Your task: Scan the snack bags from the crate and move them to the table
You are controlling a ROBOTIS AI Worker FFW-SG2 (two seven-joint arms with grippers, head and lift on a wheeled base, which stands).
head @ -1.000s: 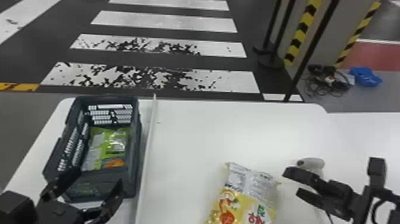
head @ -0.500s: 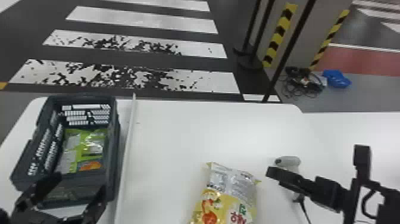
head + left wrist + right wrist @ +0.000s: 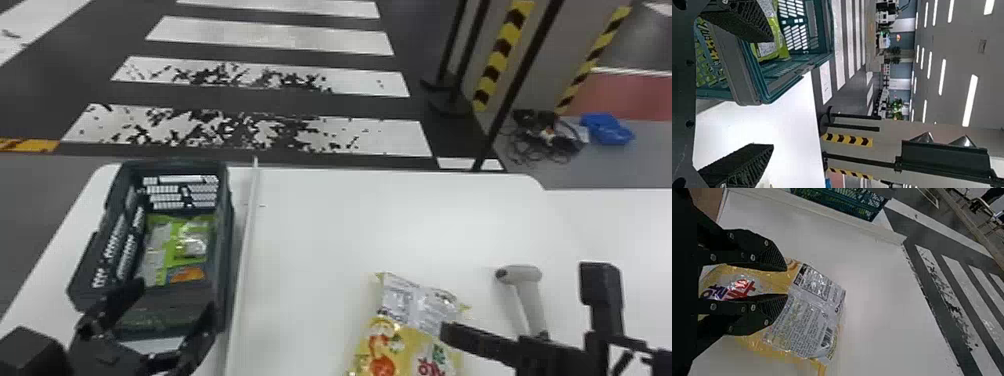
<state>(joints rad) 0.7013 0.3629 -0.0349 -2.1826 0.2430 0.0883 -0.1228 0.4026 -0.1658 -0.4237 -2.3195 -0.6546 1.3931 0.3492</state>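
In the head view, my left gripper (image 3: pixel 171 297) stands open at the crate's (image 3: pixel 226 260) near end; green bags (image 3: pixel 182 240) lie inside. The left wrist view has this gripper (image 3: pixel 772 93) with one finger in front of the crate (image 3: pixel 742 78). A yellow and silver snack bag (image 3: pixel 407 320) lies flat on the table, with my right gripper (image 3: pixel 450 334) at its right edge. From the right wrist, the gripper (image 3: pixel 786 282) is closing at the bag (image 3: pixel 805 317), with a narrow gap between its fingers. A pale handheld scanner (image 3: pixel 530 290) lies right of the bag.
A thin white raised strip (image 3: pixel 245 265) runs along the white table (image 3: pixel 340 220) between crate and bag. Beyond the far edge stand black posts (image 3: pixel 515 75), with cables (image 3: pixel 545 135) and a blue item (image 3: pixel 606 129) on the floor.
The head camera has swung right and back. My right gripper has moved left and closer to the snack bag. The left gripper remains near the crate with little change.
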